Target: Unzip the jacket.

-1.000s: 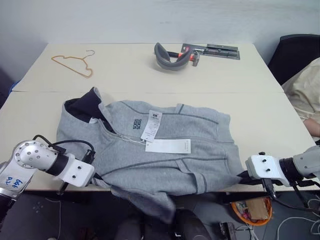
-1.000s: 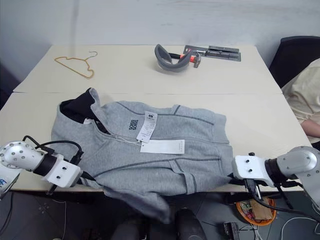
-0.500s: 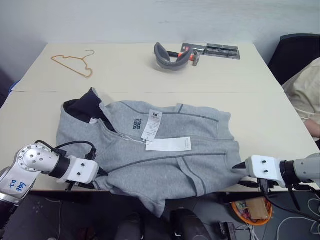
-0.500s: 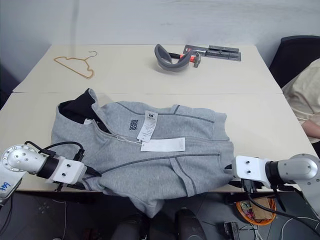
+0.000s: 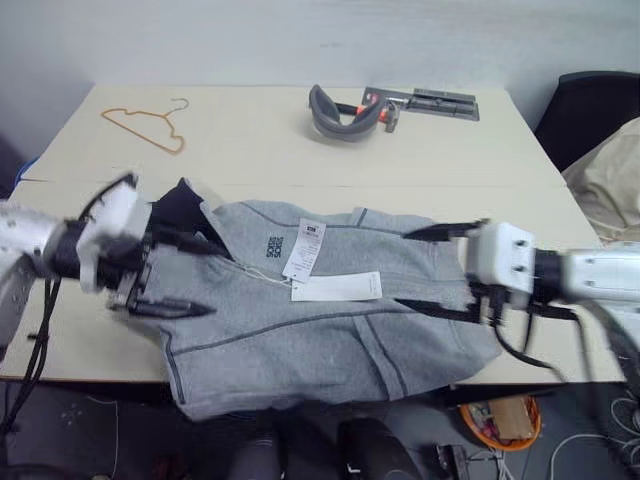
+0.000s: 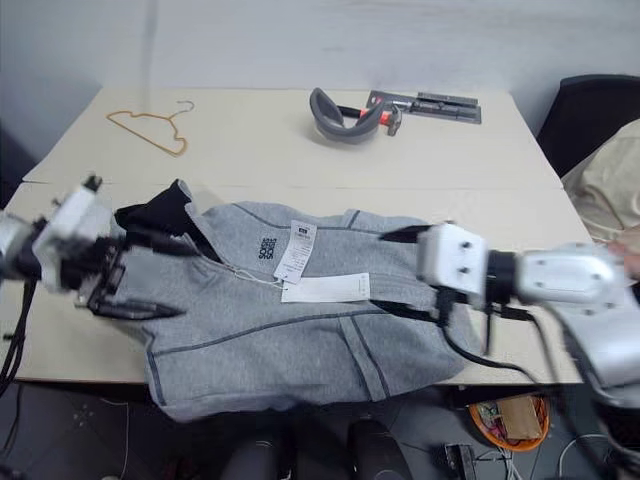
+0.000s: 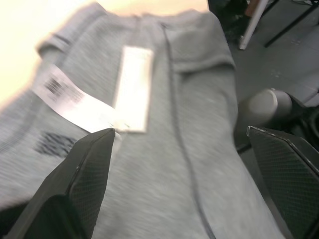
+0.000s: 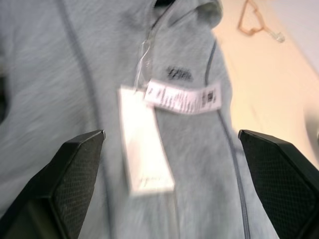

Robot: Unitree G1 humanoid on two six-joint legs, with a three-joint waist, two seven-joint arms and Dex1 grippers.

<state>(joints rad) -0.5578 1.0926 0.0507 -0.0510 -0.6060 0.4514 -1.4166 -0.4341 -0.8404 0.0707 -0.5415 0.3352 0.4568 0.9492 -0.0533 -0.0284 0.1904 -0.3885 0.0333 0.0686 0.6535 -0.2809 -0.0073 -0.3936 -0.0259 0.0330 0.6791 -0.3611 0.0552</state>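
Hovering above the cloth, my left tool point(image 5: 175, 275) stands with its two black fingers spread wide and nothing between them, over the collar end of the large light grey fleece zip jacket point(image 5: 320, 320). My right tool point(image 5: 430, 270) is just as wide and bare, over the jacket's opposite side. The jacket lies flat on the pale bench point(image 5: 250, 130), near its front edge, zip closed, two white paper tags point(image 5: 335, 288) on its chest, dark navy lining point(image 5: 175, 205) showing at the collar. Well beyond lie a thin orange wire hanger point(image 5: 150, 125) and a grey curved band point(image 5: 340, 110).
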